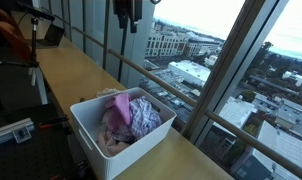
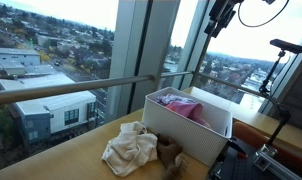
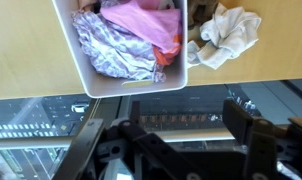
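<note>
Top edge cuts off arm above gripper (image 1: 127, 20) in both exterior views; jaw gap too small to read there. In wrist view, fingers (image 3: 246, 140) dark and blurred. Top edge of wrist view cuts off far end of bin (image 3: 131, 88). Lower layers of clothes (image 1: 126, 118) hidden under pink and patterned pieces. Brown item (image 2: 171, 155) beside bin: kind unclear, bottom edge crops it; top edge crops it in wrist view.

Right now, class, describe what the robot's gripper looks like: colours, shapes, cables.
The gripper is mostly black, a bulky body of angular linked parts ending in two broad, blocky fingers. In an exterior view a thin dark cable curves beside it.
</note>
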Motion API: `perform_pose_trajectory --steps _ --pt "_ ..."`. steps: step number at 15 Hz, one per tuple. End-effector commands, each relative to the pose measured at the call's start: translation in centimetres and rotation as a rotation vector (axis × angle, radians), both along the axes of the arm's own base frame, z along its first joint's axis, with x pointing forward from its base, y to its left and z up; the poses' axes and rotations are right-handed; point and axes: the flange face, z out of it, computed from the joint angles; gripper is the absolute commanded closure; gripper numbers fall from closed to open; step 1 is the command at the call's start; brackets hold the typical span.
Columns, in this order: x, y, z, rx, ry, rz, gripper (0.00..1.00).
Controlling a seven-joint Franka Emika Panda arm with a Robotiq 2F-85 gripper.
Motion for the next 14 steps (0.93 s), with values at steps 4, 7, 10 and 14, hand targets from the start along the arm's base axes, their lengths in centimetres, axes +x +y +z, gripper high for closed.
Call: perform_pose_trajectory --steps 4,7,10,14 --pt "-1.7 9.2 -8.4 -0.008 0.078 0.116 0.0" --pt "-2.6 11.9 -13.3 -0.013 0.14 0.145 0.0" --pt "-3.3 13.9 -18.3 -0.018 0.193 0.159 0.0" --pt "-4.3 15.8 -25.5 -0.045 0.248 0.17 0.0"
